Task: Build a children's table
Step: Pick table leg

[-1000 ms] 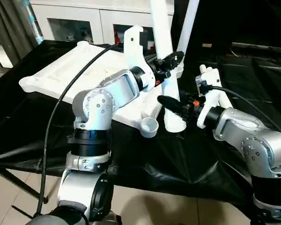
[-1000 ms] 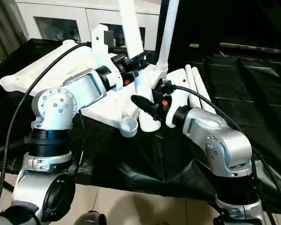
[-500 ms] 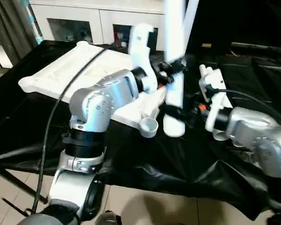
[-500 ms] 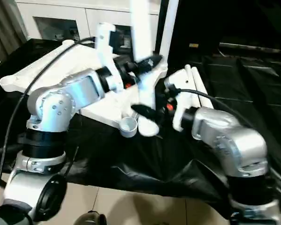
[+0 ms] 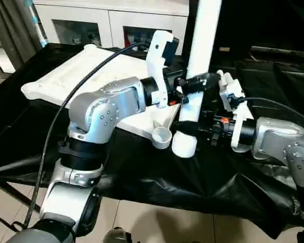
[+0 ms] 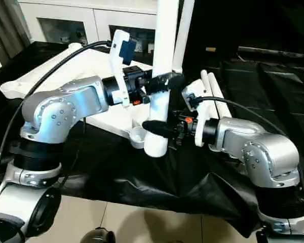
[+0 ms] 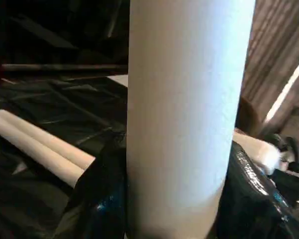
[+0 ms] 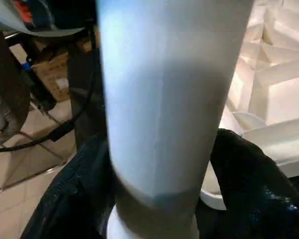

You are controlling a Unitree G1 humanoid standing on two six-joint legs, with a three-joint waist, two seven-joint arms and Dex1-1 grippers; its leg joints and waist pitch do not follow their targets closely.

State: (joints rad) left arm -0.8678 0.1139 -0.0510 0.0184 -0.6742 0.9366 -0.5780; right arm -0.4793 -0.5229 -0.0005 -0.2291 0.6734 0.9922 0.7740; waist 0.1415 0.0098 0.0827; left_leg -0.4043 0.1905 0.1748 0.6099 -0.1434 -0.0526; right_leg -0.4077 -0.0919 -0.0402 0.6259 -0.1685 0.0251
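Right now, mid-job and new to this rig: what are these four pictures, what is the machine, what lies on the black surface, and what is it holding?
The machine is a humanoid robot with two silver arms, each ending in a black two-fingered pincer. The two wide pictures come from a stereo camera on its head, looking down. The two close pictures come from its wrists.

On the black cloth lies the white table top, ribbed underside up, with a round corner socket at its near corner. Two spare legs lie to its right.

The left pincer and right pincer both stand around one upright white leg, which the wrist pictures show up close.
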